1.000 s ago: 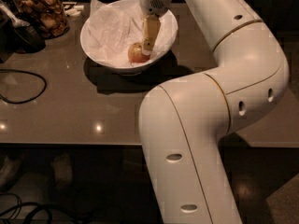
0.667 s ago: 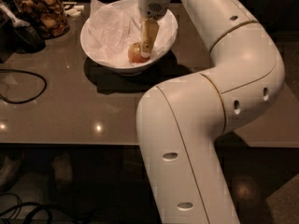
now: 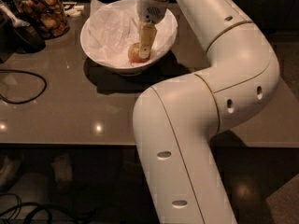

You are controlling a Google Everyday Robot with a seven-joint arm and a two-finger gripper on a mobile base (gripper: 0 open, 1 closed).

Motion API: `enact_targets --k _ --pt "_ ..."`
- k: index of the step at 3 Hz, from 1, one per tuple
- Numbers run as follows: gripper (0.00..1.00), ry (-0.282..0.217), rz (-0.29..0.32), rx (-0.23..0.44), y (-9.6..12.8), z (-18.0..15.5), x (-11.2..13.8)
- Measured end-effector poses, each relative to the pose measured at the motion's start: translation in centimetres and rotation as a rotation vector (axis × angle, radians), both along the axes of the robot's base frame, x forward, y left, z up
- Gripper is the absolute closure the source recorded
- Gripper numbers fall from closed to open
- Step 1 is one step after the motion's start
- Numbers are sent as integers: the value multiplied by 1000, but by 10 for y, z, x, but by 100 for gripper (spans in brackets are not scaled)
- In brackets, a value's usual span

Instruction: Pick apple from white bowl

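Observation:
The white bowl [image 3: 100, 55], lined with crumpled white paper, stands on the grey table at the back. The apple [image 3: 134, 55], small and yellowish-red, lies in the bowl's near right part. My gripper [image 3: 144, 53] reaches straight down into the bowl from above and is right at the apple, covering its right side. The white arm runs from the lower middle of the view up and over to the bowl.
A glass jar of brown snacks [image 3: 43, 13] stands at the back left, beside a dark object [image 3: 18, 34]. A black cable [image 3: 28, 85] loops on the table's left side. The table's front edge [image 3: 70, 144] runs across the lower view.
My gripper has sunk slightly lower in the bowl, closer onto the apple. The apple and bowl have not moved.

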State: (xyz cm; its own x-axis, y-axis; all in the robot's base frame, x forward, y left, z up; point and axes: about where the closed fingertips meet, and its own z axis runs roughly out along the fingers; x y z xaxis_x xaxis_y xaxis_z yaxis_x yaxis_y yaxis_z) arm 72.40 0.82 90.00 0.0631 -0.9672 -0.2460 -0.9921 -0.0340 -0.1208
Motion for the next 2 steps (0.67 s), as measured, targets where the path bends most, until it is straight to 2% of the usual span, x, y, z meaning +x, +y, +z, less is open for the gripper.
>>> enact_targets --k 2 --pt "33 9 -2 -5 1 -4 1"
